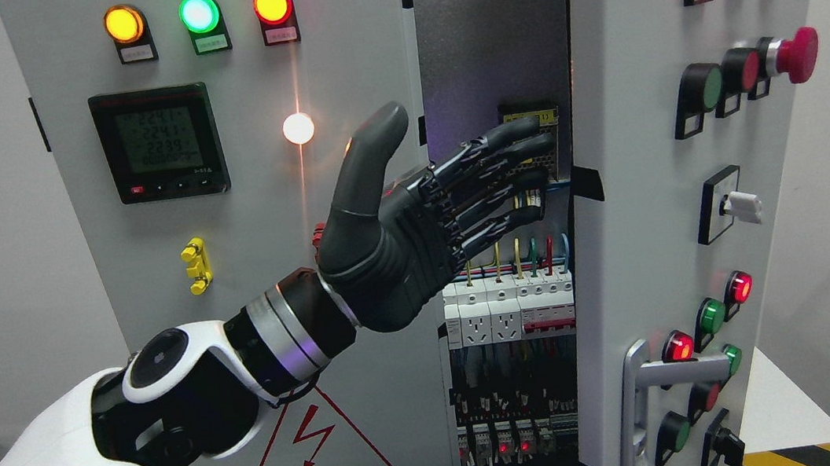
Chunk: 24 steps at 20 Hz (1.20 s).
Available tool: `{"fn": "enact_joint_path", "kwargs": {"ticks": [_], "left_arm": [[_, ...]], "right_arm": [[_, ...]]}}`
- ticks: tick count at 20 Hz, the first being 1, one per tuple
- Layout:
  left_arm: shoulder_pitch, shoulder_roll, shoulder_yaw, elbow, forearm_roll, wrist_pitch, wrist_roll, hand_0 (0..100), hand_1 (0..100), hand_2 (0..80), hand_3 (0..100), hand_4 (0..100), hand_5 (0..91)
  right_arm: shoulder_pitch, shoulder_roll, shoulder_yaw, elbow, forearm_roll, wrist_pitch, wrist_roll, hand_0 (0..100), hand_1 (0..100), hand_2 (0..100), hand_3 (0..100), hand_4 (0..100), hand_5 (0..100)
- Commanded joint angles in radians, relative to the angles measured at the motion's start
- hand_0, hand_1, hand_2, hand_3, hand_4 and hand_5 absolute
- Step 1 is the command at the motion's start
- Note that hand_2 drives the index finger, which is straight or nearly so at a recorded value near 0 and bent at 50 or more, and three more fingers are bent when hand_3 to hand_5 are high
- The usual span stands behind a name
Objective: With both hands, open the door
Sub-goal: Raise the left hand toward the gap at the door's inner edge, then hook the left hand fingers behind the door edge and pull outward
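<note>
Dark grey left hand (413, 217) raised palm sideways, fingers (503, 175) released and outstretched, tips near the right door (635, 158) edge

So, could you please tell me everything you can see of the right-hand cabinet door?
The right door is a light grey, metal-looking panel, swung partly open so its face angles toward the camera, exposing breakers and wiring behind. It carries lit red indicator lamps, green and red buttons, a red mushroom stop button, a white rotary switch and a silver lever handle low down. The left hand, fingers extended, reaches to its inner edge.
</note>
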Motion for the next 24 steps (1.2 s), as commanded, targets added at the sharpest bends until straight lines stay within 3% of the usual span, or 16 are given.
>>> {"fn": "enact_joint_path", "kwargs": {"ticks": [1, 13, 24], "left_arm": [[-0.021, -0.089, -0.059, 0.011, 0.025, 0.001, -0.001, 0, 0, 0.0, 0, 0, 0.0], [-0.047, -0.121, -0.062, -0.002, 0.091, 0.016, -0.002, 0, 0, 0.0, 0, 0, 0.0], [-0.047, -0.162, -0.062, -0.015, 0.093, 0.019, -0.002, 0, 0, 0.0, 0, 0, 0.0]], "right_arm": [[0.0, 0.0, 0.0, 0.0, 0.0, 0.0, 0.001, 0, 0, 0, 0, 0, 0], [0.0, 0.0, 0.0, 0.0, 0.0, 0.0, 0.001, 0, 0, 0, 0, 0, 0], [0.0, 0.0, 0.0, 0.0, 0.0, 0.0, 0.001, 0, 0, 0, 0, 0, 0]]}}
